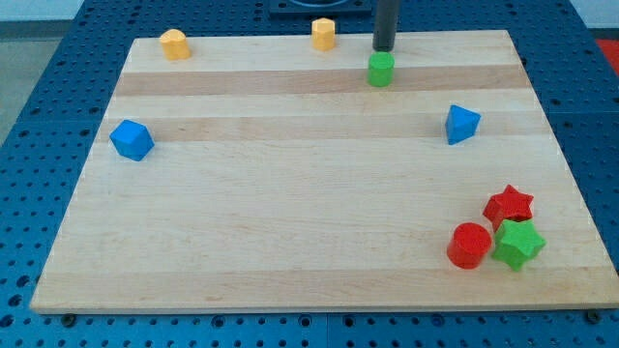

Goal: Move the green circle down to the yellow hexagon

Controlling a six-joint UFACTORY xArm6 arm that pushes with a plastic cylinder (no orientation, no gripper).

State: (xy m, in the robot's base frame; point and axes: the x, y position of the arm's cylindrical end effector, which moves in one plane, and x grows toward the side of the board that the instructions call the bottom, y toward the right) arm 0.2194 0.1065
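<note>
My tip [384, 48] stands at the far edge of the desk [290, 242], just behind the green circle [381, 70], a short green cylinder, and close to touching its far side; whether there is actual contact I cannot tell. There are no fingers on this arm, only the straight dark rod, so nothing can be apart or clamped; the work is done by pushing.

That placement makes sense to me as a push set-up: with the rod on the far side of the block, a stroke toward the near edge would carry the block down the board.

Two yellow blocks sit along the far edge. The yellow hexagon [323, 34] lies to the left of the green circle and slightly farther back, and a second yellow block [174, 44], rounder in outline, sits well off toward the far left corner. Which one the task means I judge to be the nearer, more faceted one, though at this size the shapes are hard to separate. The green circle is apart from both, so the task looks not yet done.

Elsewhere, a blue block [132, 140] rests at the left and a blue triangle-like block [461, 125] at the right. In the near right corner a red star [509, 205], a red cylinder [470, 245] and a green star [518, 244] are huddled together, touching or nearly so, well apart from the rod.
</note>
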